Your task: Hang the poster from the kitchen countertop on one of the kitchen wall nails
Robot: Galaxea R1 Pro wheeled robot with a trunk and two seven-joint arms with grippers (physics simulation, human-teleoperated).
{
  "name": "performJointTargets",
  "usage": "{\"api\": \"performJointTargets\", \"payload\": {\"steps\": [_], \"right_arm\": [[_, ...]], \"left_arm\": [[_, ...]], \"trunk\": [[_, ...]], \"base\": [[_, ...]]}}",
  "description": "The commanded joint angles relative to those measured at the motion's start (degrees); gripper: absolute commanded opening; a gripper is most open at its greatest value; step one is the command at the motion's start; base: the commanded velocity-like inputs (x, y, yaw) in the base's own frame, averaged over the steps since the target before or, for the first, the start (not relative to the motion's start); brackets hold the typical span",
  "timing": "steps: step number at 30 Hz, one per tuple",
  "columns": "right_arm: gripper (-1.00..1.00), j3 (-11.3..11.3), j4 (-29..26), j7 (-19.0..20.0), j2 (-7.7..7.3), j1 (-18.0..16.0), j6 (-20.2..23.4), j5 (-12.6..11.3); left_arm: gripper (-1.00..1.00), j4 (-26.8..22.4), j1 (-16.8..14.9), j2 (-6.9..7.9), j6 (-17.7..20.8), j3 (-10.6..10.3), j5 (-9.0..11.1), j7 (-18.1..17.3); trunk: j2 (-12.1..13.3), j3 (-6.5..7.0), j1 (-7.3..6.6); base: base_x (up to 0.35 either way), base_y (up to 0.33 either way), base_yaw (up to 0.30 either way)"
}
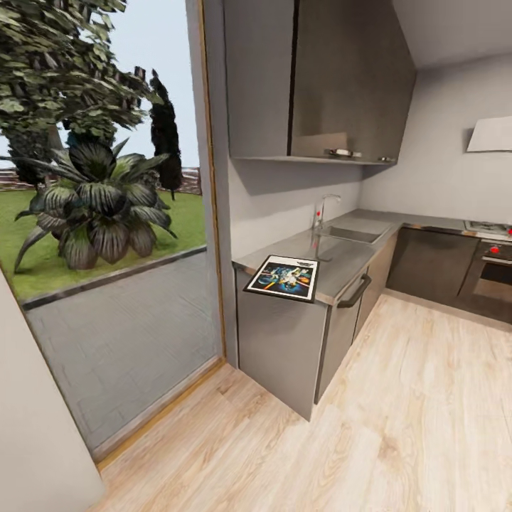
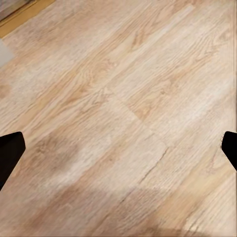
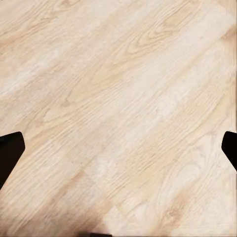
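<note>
The poster (image 1: 283,277) lies flat on the near end of the kitchen countertop (image 1: 341,259), black-framed with colourful figures on dark. The grey metallic top runs back past a sink (image 1: 353,233) and tap (image 1: 321,210) and turns right. In the left wrist view my left gripper (image 2: 118,150) is open, its dark fingertips (image 2: 10,153) far apart over pale wood floor. My right gripper (image 3: 118,150) is open too, fingertips (image 3: 10,153) wide over bare floor. Nothing sits between either pair of fingers.
A tall glass door (image 1: 114,235) on the left looks onto plants and paving. Dark grey cabinets (image 1: 284,348) stand under the counter, wall cabinets (image 1: 320,78) hang above. An oven (image 1: 491,274) and a hood (image 1: 491,135) are at the far right. Pale wood floor (image 1: 398,427) stretches ahead.
</note>
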Motion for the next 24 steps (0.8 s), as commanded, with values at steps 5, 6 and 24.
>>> {"api": "performJointTargets", "payload": {"steps": [5, 6, 24], "right_arm": [[1.00, 0.03, 0.04, -0.03, -0.01, -0.04, -0.14, 0.46], [1.00, 0.03, 0.04, -0.03, -0.01, -0.04, -0.14, 0.46], [1.00, 0.03, 0.04, -0.03, -0.01, -0.04, -0.14, 0.46]], "left_arm": [[1.00, -0.08, 0.02, -0.05, -0.13, 0.16, -0.04, 0.00], [1.00, -0.08, 0.02, -0.05, -0.13, 0.16, -0.04, 0.00], [1.00, -0.09, 0.02, -0.05, -0.14, 0.17, -0.04, 0.00]], "trunk": [[-0.03, 0.05, 0.00], [-0.03, 0.06, 0.00], [-0.03, 0.28, 0.00]], "base": [[0.122, 0.129, -0.100], [0.181, 0.213, -0.026], [0.107, 0.147, -0.154]]}}
